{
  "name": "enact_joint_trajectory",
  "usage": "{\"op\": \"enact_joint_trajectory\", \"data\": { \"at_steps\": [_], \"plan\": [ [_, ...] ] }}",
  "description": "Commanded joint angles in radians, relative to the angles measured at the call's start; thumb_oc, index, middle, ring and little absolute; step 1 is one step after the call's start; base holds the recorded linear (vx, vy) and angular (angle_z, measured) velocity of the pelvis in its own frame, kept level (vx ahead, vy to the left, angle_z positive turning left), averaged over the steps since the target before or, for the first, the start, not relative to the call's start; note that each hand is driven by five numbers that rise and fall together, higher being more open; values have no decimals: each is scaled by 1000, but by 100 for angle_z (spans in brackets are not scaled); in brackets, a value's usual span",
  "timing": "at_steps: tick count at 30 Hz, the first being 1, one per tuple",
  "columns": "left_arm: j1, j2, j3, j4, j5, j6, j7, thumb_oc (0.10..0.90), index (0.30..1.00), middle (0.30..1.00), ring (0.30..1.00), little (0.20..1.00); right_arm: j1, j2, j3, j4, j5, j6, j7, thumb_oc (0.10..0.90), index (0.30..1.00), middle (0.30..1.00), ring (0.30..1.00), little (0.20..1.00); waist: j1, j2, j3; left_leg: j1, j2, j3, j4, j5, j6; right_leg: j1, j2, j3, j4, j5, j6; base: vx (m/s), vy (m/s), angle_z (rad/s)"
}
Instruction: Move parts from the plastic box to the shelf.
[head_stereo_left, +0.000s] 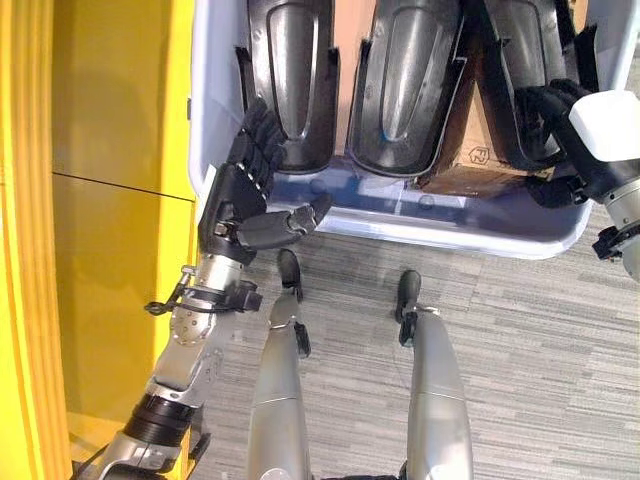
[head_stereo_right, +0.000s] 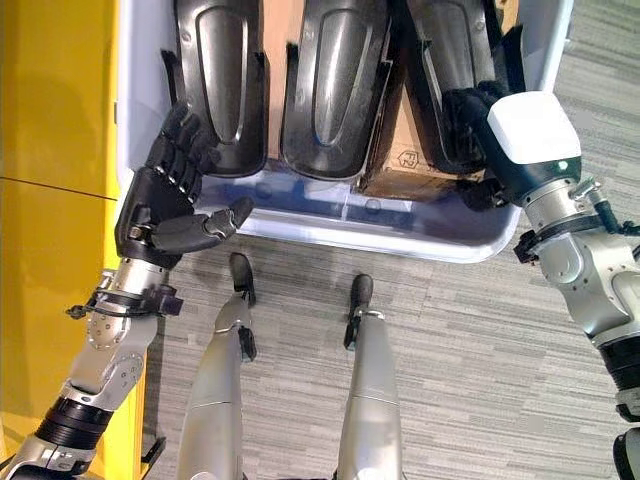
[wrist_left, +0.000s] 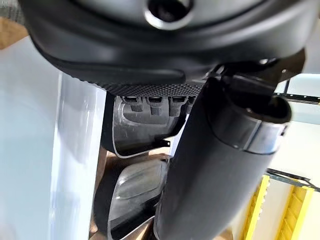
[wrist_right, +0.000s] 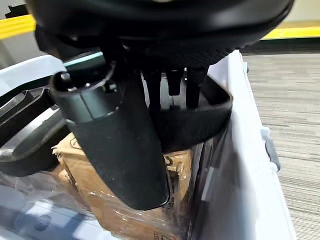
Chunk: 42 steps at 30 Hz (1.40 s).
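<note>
Three black moulded parts stand side by side in the plastic box (head_stereo_left: 470, 225), long axes running away from the robot. Right hand (head_stereo_right: 480, 125) has its fingers curled round the rightmost part (head_stereo_right: 450, 60), so it's nearer. Left hand (head_stereo_left: 245, 195) hangs open by the leftmost part (head_stereo_left: 290, 70), gripping nothing.

Three black moulded parts (head_stereo_right: 332, 85) stand side by side in the pale plastic box (head_stereo_right: 420, 235), seemingly leaning on cardboard cartons (head_stereo_right: 405, 160).

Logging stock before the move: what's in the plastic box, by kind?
Black parts: 3, left, middle, right
Cardboard boxes: at least 2
Total: at least 5, all in the plastic box
</note>
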Motion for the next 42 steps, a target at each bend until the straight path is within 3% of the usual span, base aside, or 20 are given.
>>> {"op": "enact_joint_trajectory", "data": {
  "at_steps": [1, 7, 10, 18, 21, 29, 39, 42],
  "plan": [
    [53, -17, 10, -13, 13, -28, 0, 900, 1000, 1000, 1000, 1000, 75, 74, 35, 7, 55, -19, 96, 400, 300, 300, 300, 300, -11, -2, -2, 67, 29, -23, 125, -204, -18, 140, 31, 46, -215, 120, 18, 16, 55, 2],
    [83, -27, 5, 9, 17, -16, -23, 900, 1000, 1000, 1000, 1000, 229, 155, -65, -104, 73, -43, 105, 400, 300, 300, 300, 300, -12, -27, -2, 269, 34, -19, 16, -179, -28, 360, 30, 16, -343, 148, 34, 41, 33, 4],
    [99, -26, 17, 12, 17, -14, -28, 900, 1000, 1000, 1000, 1000, 268, 171, -97, -134, 77, -52, 105, 400, 300, 300, 300, 300, -12, -34, -3, 317, 37, -19, -2, -175, -28, 411, 30, 14, -364, 150, 37, 38, 14, 1],
    [177, -24, 37, 11, -2, -2, -70, 900, 1000, 1000, 1000, 1000, 367, 195, -178, -224, 76, -70, 121, 400, 300, 300, 300, 300, -10, -58, -71, 448, 42, -21, -48, -177, -29, 557, 29, 0, -438, 154, 44, 62, 15, 4],
    [218, -18, 46, 1, -9, 11, -109, 900, 1000, 1000, 1000, 1000, 401, 166, -245, -317, 86, -94, 142, 400, 300, 300, 300, 300, -13, -69, -136, 515, 44, -15, -91, -165, -32, 635, 26, -9, -511, 175, 52, 84, 22, -3],
    [260, -27, 53, 4, -15, 27, -155, 900, 1000, 1000, 1000, 1000, 408, 124, -349, -432, 92, -127, 146, 400, 300, 300, 300, 300, -16, -75, -249, 619, 45, 2, -188, -141, -34, 737, 22, -16, -613, 210, 69, 74, 18, -1],
    [306, -58, 57, 13, -12, 50, -182, 900, 1000, 1000, 1000, 1000, 380, 111, -406, -485, 90, -130, 139, 400, 300, 300, 300, 300, -23, -78, -351, 732, 53, 45, -275, -130, -33, 810, 19, -3, -673, 232, 84, 72, 11, -6],
    [311, -61, 59, 15, -12, 51, -182, 900, 1000, 1000, 1000, 1000, 381, 112, -413, -492, 90, -129, 139, 400, 300, 300, 300, 300, -23, -78, -359, 747, 55, 54, -287, -128, -33, 818, 18, 0, -678, 234, 86, 44, 5, -9]
  ]
}}
